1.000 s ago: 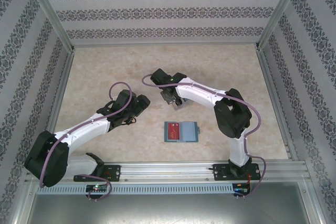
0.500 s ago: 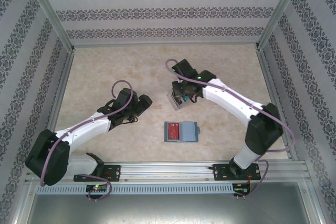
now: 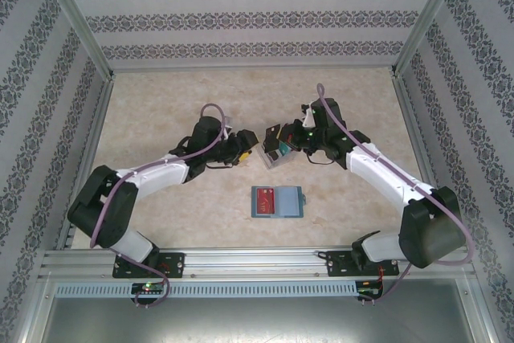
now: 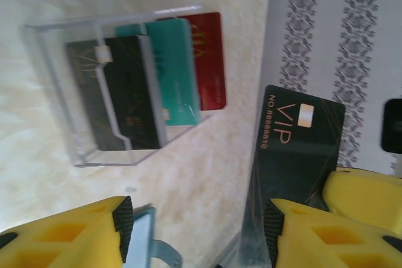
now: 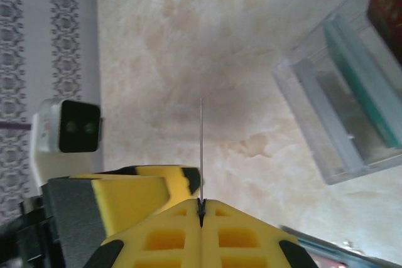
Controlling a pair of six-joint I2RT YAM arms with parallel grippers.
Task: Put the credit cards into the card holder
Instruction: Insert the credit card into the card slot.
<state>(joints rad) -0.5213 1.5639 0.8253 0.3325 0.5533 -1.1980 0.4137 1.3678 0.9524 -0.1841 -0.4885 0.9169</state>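
My right gripper (image 5: 201, 205) is shut on a black credit card (image 5: 201, 149), seen edge-on in the right wrist view. In the left wrist view that black card (image 4: 301, 149) reads VIP and stands just beyond the right-hand fingertip of my left gripper (image 4: 198, 218), whose jaws are open. From above, both grippers, left (image 3: 247, 144) and right (image 3: 281, 136), meet over the table's middle. Dark, teal and red credit cards (image 4: 173, 70) stand in a clear tray (image 4: 56, 92). The teal-blue card holder (image 3: 277, 201) lies nearer the arm bases with a red card on it.
The clear tray (image 3: 273, 157) sits right under the two grippers. Patterned walls with metal rails (image 3: 96, 150) close in the table on three sides. Bare marbled tabletop (image 3: 177, 94) spreads to the left and at the back.
The right gripper has lifted the black card out of the tray as its arm swung to the right. The left gripper has moved right to meet it, its jaws narrowing.
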